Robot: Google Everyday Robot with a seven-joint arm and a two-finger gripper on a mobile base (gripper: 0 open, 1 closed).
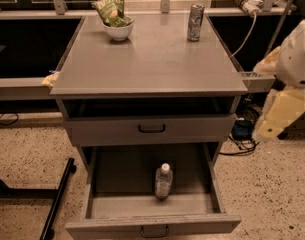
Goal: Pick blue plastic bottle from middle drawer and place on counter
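The bottle [163, 181] stands upright in the lower drawer [152, 225], which is pulled well out. It is clear with a white cap and sits near the middle of the drawer floor, a little right of centre, touching no wall. The shallower drawer [152, 129] above it is also pulled out a short way, with a dark gap under the tabletop [152, 64].

On the tabletop, near the back and left of centre, a white bowl [118, 31] holds a green snack bag [110, 8]. At the far right stands a silver can [195, 22], well apart from the bowl.

The gripper [279, 116] hangs at the right edge of the view, beside the cabinet and higher than the tabletop, well apart from the bottle. It holds nothing that shows, and it is still mostly spread.
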